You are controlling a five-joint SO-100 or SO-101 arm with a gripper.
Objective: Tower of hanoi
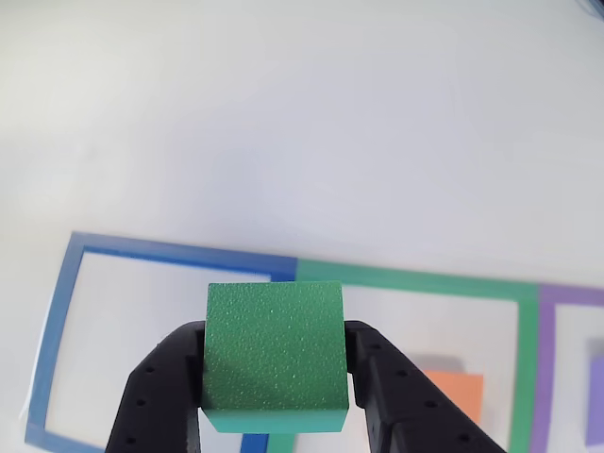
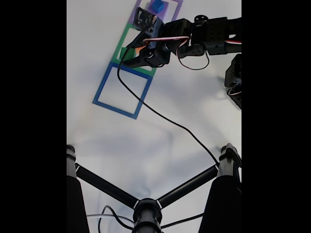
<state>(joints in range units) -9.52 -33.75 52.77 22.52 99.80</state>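
1. Green block [image 1: 274,354] — speckled, grainy deep green, with a paler teal-green lower edge.
2. Gripper [image 1: 276,377] — matte black.
3. Orange block [image 1: 455,394] is flat pale orange.
4. Blue cube [image 2: 157,6] is bright blue.
5. Tape outlines: blue square [image 1: 58,311], green square [image 1: 522,368], purple square [image 1: 545,377].
6. Table [image 1: 302,123] is plain white.
7. Cable [image 2: 160,114] and tripod legs [image 2: 146,206] are black.
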